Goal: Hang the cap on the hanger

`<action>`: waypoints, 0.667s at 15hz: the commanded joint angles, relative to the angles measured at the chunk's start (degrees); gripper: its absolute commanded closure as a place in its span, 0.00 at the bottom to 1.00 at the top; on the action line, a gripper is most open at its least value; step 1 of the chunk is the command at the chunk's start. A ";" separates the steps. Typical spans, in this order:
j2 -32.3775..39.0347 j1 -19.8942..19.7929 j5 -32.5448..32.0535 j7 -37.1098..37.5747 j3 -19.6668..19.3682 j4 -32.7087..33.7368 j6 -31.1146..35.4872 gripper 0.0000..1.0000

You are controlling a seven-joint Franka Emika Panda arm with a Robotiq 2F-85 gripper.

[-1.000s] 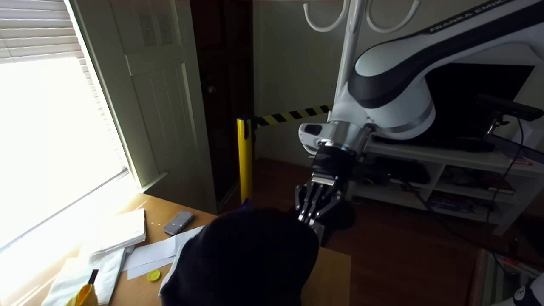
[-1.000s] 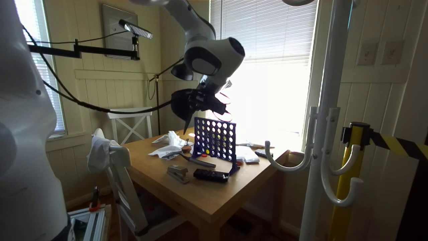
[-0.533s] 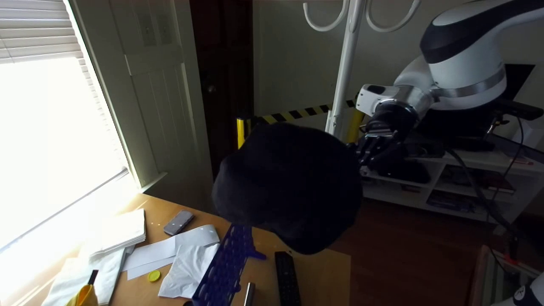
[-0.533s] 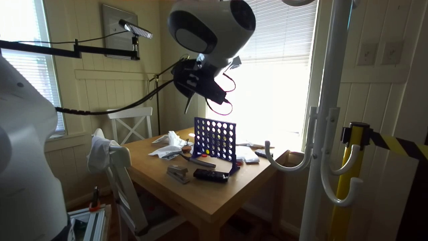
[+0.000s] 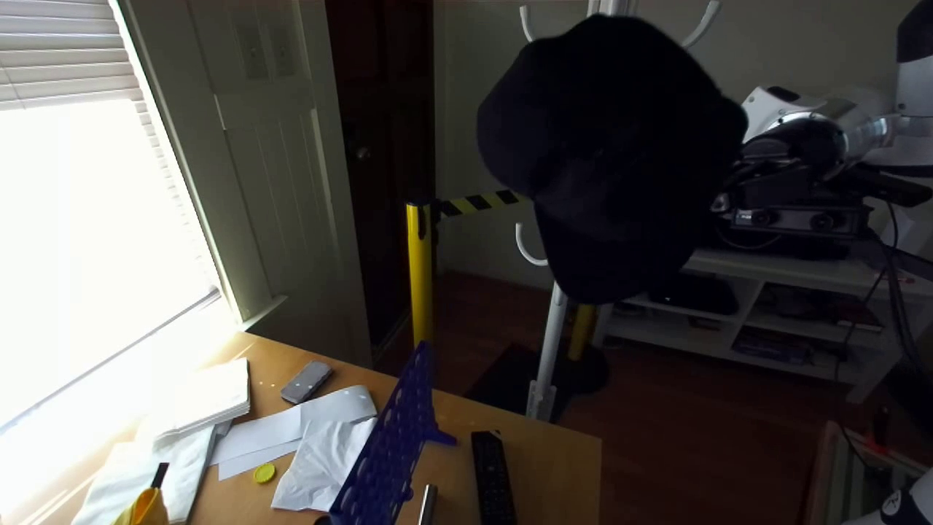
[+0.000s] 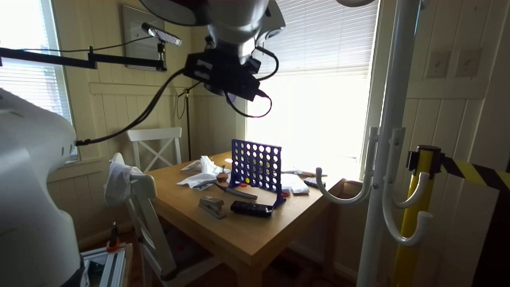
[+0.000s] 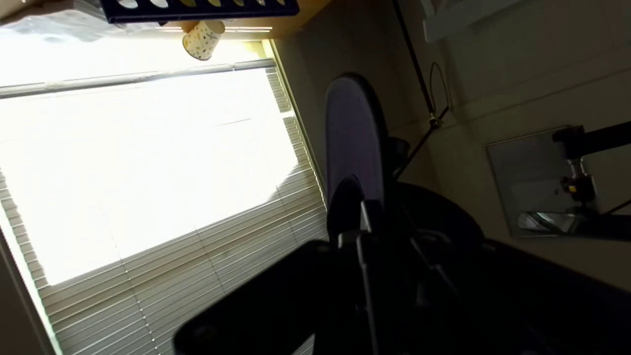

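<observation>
The black cap (image 5: 612, 153) is held up in the air above table height. In an exterior view it overlaps the white coat stand (image 5: 552, 350) and covers much of its pole. My gripper (image 5: 721, 197) is at the cap's right edge there, shut on it. In the wrist view the cap's brim (image 7: 355, 128) points up from the fingertips (image 7: 365, 222), and the dark crown (image 7: 434, 207) is behind them. In an exterior view the stand (image 6: 392, 99), with its curved hooks (image 6: 350, 199), is well to the right of my arm; the cap is mostly hidden behind the wrist there.
The wooden table (image 6: 239, 235) holds a blue game frame (image 6: 257, 163), a black remote (image 6: 252, 208), a stapler (image 6: 212, 206) and papers. A yellow post (image 5: 420, 277) with striped tape stands near the coat stand. White chairs (image 6: 139, 215) and a camera arm (image 6: 127, 61) are near the table.
My gripper has carried the cap upward, and rightward in an exterior view, off the table's area to overlap the coat stand there. The wrist has turned. The objects on the table have not moved.
</observation>
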 commanded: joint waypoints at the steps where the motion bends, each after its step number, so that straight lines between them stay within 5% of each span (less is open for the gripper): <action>1: -9.24 -5.51 4.75 0.27 0.31 -5.07 2.84 0.99; 2: -3.84 -4.10 2.06 -0.14 0.54 -1.60 -0.27 0.94; 10: -5.93 -7.04 8.05 -4.24 0.60 -2.28 5.58 0.99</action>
